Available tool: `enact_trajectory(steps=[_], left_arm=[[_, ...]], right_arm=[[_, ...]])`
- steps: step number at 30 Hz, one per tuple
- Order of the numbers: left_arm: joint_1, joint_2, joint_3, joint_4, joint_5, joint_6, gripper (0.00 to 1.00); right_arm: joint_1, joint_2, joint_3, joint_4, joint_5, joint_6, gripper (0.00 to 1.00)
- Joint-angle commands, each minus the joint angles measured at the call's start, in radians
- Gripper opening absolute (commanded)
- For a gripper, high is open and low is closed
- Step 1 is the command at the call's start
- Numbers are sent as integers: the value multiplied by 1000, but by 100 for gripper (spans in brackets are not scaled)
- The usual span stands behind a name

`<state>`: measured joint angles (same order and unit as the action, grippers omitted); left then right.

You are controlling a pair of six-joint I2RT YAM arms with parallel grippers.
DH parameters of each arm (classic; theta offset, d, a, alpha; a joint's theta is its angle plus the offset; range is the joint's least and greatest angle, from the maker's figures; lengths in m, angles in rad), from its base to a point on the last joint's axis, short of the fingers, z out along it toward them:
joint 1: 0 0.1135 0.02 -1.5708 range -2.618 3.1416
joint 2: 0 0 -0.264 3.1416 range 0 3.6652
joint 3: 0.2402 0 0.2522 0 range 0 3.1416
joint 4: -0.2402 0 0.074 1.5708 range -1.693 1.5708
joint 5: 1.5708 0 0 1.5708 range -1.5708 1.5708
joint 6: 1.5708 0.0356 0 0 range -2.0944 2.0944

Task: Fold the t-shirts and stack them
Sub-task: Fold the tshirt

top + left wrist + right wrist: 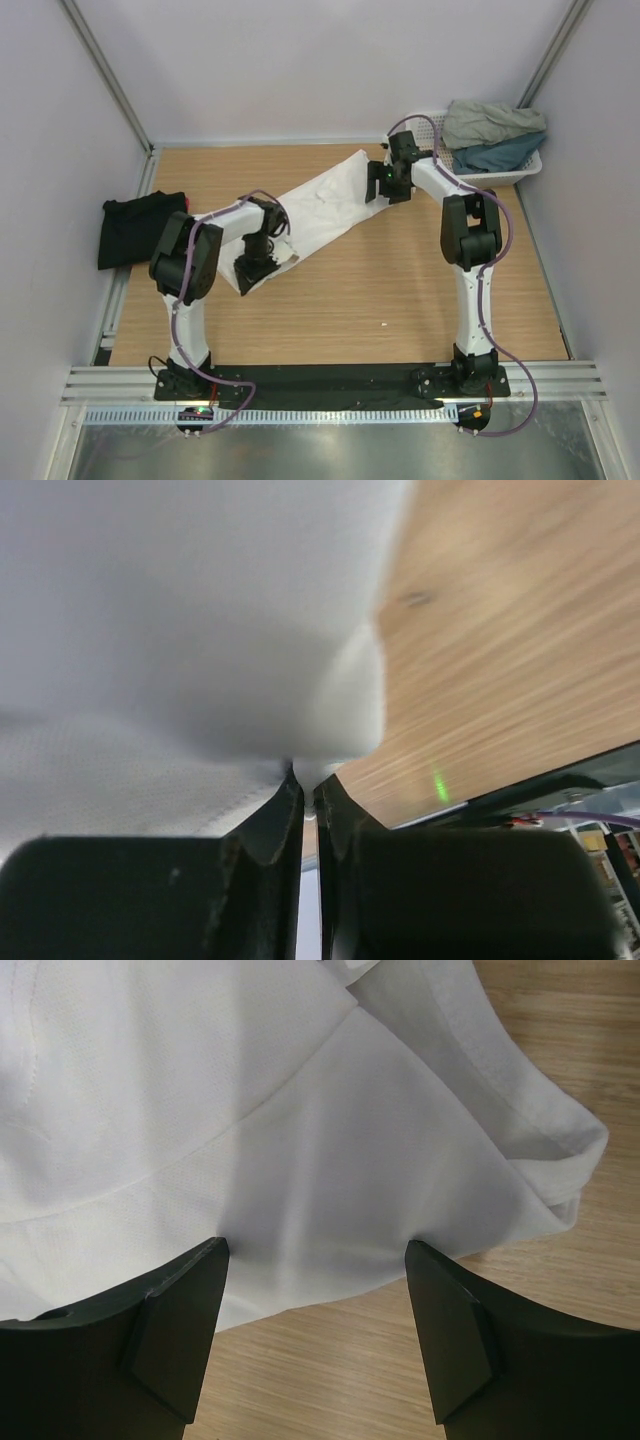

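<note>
Gripping stage: we find the white t-shirt (325, 200) lying diagonally on the table (400, 300), left gripper (308, 775) pinched on its near end, right gripper (315, 1250) wide astride the far hem; we judge it must close next.

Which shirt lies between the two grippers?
The white shirt, mid-table; the black shirt lies far left, the grey shirt and teal shirt in the basket.

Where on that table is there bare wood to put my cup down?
Bare wood: the near middle of the table, between the white shirt, the near edge and the right arm; and the far left corner, between the black shirt and the back wall. Crowded along the white shirt and by the basket.
</note>
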<state>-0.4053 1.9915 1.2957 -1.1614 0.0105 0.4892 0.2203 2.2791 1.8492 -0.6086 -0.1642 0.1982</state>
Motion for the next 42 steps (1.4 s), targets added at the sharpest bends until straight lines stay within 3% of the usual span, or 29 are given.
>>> enact_trajectory(steps=[1,10,23,42], left_arm=[[-91,-8,25,-52,143,-44,7],[-263,0,71,-90,235,-132,7],[-444,187,379,-187,276,-175,8],[-647,352,609,-210,169,-169,7]], right_arm=[[-2,43,73,1,9,-20,78],[-2,184,254,26,-23,-8,78],[1,293,447,70,-77,38,78],[1,413,634,128,-198,66,78]])
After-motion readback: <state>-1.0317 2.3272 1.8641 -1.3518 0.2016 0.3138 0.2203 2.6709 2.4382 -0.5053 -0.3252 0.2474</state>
